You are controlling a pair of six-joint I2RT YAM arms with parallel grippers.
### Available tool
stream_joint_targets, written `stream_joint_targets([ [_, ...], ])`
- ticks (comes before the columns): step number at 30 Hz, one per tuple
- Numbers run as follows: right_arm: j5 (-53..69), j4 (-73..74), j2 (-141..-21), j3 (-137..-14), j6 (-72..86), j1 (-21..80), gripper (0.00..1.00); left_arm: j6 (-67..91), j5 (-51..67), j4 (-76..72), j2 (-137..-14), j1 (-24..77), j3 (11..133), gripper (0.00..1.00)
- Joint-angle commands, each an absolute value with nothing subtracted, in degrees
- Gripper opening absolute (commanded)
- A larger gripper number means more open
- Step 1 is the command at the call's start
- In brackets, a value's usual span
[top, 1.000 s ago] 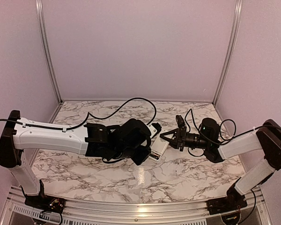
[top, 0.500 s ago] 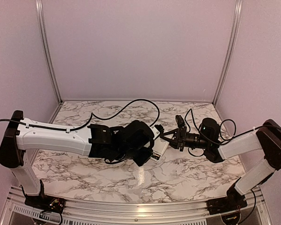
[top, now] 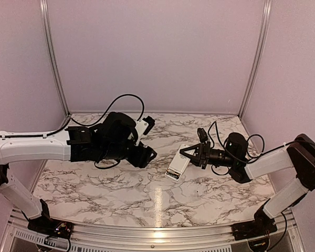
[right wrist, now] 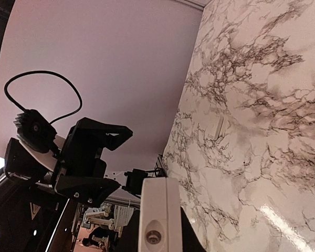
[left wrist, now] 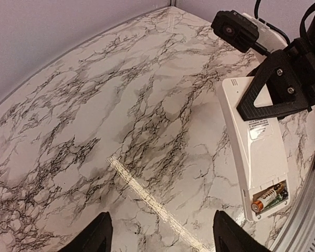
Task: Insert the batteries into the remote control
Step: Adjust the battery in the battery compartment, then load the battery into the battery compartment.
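The white remote control lies back side up, slanted, with its far end between the fingers of my right gripper, which is shut on it. In the left wrist view the remote control shows an open compartment at its near end with one copper-tipped battery lying inside. My left gripper hangs left of the remote, apart from it. Its jaws stand wide with only marble between them. In the right wrist view the remote's end face fills the gap between my right gripper fingers.
The marble table is walled by pale panels with metal posts. A small pale flat piece lies on the marble beyond the remote. Black cables loop over both wrists.
My left arm has pulled back to the left, off the remote, and its jaws have opened. The remote now shows uncovered in the top view. The right arm has not moved.
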State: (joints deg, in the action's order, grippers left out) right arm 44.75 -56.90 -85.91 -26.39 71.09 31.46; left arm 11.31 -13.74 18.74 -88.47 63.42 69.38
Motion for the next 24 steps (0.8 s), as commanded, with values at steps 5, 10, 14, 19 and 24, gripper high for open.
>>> stream_joint_targets([
  [5, 46.3, -62.2, -84.5, -26.8, 71.0, 31.0, 0.0, 17.3, 17.8, 5.1, -85.0, 59.2, 63.4, 0.79],
  [10, 46.8, -62.9, -83.8, -27.3, 70.6, 31.1, 0.0, 21.2, 26.1, 1.8, -89.8, 59.2, 64.2, 0.79],
  [14, 47.1, -63.0, -83.2, -27.4, 70.1, 31.3, 0.0, 22.0, 25.7, 3.2, -92.8, 59.2, 65.8, 0.74],
  [19, 47.4, -63.2, -82.9, -27.8, 69.8, 31.6, 0.0, 23.0, 25.9, 4.5, -95.6, 59.1, 67.9, 0.69],
  [24, 47.4, -62.7, -82.8, -28.2, 69.2, 31.9, 0.0, 24.0, 27.1, 3.5, -96.7, 59.1, 69.1, 0.66],
])
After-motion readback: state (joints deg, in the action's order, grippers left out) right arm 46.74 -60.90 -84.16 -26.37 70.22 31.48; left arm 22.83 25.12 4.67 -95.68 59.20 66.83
